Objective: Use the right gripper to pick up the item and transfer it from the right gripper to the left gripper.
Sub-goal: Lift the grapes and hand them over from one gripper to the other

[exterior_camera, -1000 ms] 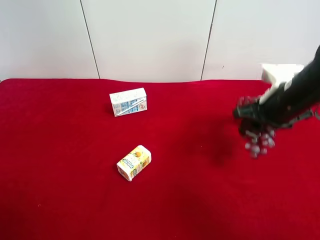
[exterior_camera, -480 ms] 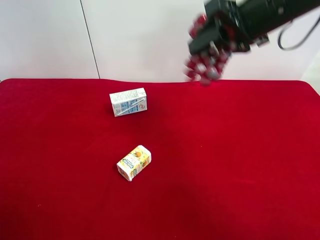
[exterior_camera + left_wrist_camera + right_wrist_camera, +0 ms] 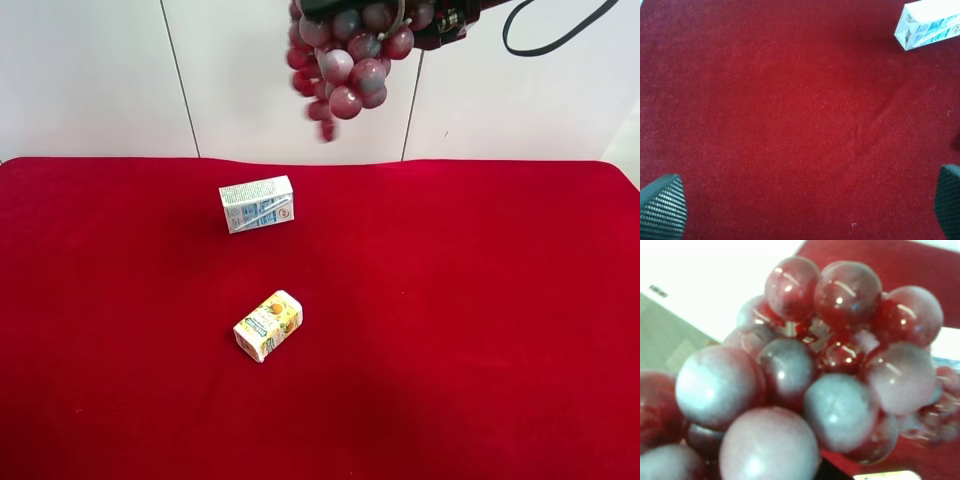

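Observation:
The item, a bunch of dark red and frosted grey-purple grapes (image 3: 340, 55), hangs high above the far part of the red table. My right gripper (image 3: 400, 14) is shut on its top and is only partly seen at the exterior high view's top edge, with a black cable behind it. In the right wrist view the grapes (image 3: 805, 375) fill the picture and hide the fingers. My left gripper (image 3: 805, 205) is open and empty over bare red cloth. Only its two fingertips (image 3: 662, 207) show. It is out of the exterior high view.
A white-blue carton (image 3: 257, 203) lies at the back middle of the red cloth (image 3: 450, 330); it also shows in the left wrist view (image 3: 927, 25). A yellow juice carton (image 3: 268, 325) lies nearer the front. A white panelled wall stands behind the table.
The arm with the grapes has risen from low over the table's right side and moved left. It now holds them high at the top edge. The cartons have not moved.

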`<state>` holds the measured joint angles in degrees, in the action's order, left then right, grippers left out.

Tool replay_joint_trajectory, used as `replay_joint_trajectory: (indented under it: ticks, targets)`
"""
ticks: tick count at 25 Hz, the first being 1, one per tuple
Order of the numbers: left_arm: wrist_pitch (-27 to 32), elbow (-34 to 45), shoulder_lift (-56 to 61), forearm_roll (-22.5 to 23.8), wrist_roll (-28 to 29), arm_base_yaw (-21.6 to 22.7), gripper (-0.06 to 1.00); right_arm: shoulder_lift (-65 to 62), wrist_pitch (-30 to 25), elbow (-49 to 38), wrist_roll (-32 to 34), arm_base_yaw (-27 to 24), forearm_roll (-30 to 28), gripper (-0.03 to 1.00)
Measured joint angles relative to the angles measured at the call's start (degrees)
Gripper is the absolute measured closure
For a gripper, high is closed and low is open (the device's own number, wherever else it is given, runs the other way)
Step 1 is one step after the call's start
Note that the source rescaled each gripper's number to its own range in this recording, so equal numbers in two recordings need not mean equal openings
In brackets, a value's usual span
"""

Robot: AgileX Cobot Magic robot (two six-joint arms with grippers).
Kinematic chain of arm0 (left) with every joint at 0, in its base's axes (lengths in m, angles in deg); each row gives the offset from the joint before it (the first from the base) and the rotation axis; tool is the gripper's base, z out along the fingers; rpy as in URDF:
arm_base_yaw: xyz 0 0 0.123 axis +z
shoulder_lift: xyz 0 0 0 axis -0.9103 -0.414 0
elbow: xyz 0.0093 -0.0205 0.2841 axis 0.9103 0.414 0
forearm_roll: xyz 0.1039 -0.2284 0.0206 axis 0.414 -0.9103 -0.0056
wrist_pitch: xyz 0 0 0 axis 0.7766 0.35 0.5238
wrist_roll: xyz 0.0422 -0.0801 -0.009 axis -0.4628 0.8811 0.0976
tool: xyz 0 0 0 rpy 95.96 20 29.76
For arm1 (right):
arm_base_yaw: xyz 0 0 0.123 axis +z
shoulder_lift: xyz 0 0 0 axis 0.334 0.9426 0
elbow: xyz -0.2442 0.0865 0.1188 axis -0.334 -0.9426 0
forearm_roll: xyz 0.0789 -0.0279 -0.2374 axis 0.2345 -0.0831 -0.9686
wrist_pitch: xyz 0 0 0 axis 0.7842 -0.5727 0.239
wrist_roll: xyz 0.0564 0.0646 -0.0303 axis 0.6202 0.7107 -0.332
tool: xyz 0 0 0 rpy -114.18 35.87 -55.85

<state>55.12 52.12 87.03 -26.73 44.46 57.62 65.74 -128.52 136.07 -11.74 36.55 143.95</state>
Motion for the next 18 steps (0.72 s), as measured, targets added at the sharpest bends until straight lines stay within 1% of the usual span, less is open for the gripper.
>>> replay_joint_trajectory:
  ticks: [2, 5, 14, 16, 18]
  targets:
    - [0.0, 0.0, 0.0, 0.0, 0.0, 0.0, -0.06, 0.0, -2.4, 0.0, -1.2, 0.0, 1.0, 0.93]
    - [0.0, 0.0, 0.0, 0.0, 0.0, 0.0, -0.06, 0.0, -4.1, 0.0, -2.8, 0.0, 1.6, 0.93]
    - [-0.1, 0.0, -0.8, -0.2, 0.0, 0.0, -0.06, 0.0, -4.3, 0.0, -4.3, 0.0, 1.4, 0.94]
    - [-1.0, -0.5, -2.5, -1.3, 0.0, 0.0, -0.06, 0.0, -4.3, 0.0, -4.3, 0.0, 0.7, 0.94]
    - [-4.6, -1.7, -4.5, -4.3, 0.0, 0.0, -0.06, 0.0, -4.3, 0.0, -4.7, 0.0, 0.3, 0.94]
